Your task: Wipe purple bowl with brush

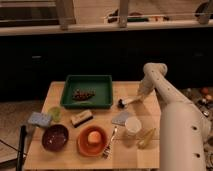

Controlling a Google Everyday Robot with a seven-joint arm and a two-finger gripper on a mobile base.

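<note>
Purple bowl (pixel 55 137) at front left of the surface (pixel 65 160), beside the orange bowl (pixel 81 145). Brush (pixel 129 101) well apart, back right. Tool (pixel 140 96) at its handle end; grip impossible to tell. Clamp the handle squarely, lift clear, carry across, sweep bristles inside.

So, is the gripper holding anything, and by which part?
It cannot be told: the gripper is at the handle end of the brush, but a grasp is not visible.
</note>
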